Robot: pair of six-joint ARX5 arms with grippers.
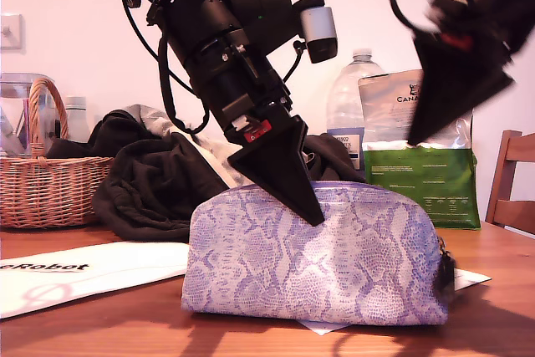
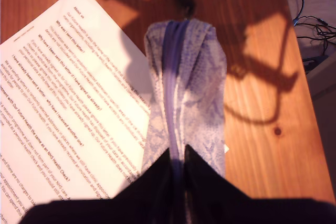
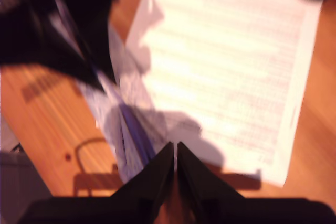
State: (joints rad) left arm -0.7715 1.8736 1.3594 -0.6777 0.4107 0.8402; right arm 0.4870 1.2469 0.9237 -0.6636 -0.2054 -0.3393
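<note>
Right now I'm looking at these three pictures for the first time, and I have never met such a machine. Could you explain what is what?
I am a robot with two black arms, each ending in a claw. The wide picture comes from a camera standing off the arms. The other two come from cameras riding on the claws and looking along them. On the wooden table a purple snakeskin-print pouch lies partly on a printed sheet. My first claw is pinched shut on the pouch's zipper seam. My second claw hangs shut and empty in the air, blurred, at the exterior view's upper right. Behind the pouch are a wicker basket, dark clothing, a water bottle and a green bag.
</note>
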